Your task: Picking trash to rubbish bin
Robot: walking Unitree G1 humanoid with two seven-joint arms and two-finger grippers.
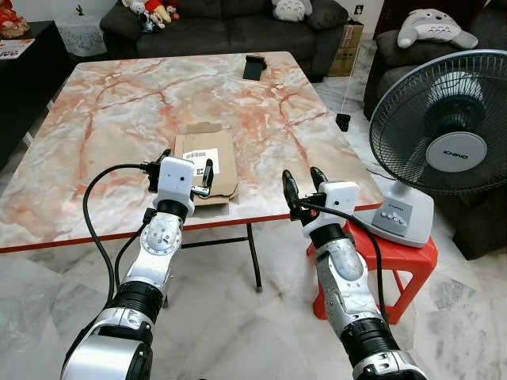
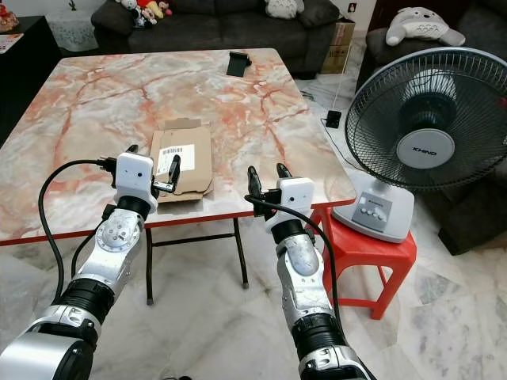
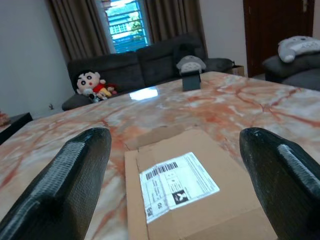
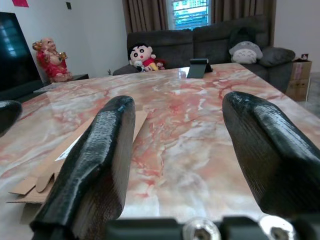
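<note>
Flattened cardboard box lies on the marble table, directly ahead of the left gripper, fingers spread wide. Right gripper, also wide apart, hovers beside it at the table edge.

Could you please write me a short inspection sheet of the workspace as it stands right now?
Surface: marble-pattern table, pink and white, red edge.
Job's things: flattened cardboard box with a shipping label, lying flat near the front edge.
Clutter: small black stand at the far side of the table.
Hands: left hand open, low over the cardboard's near end; right hand open, at the table's front edge, right of the cardboard.
Cables: black cable looping from the left wrist; another along the right forearm.
Surroundings: fan on a red stool, dark sofa behind with plush toys.
</note>
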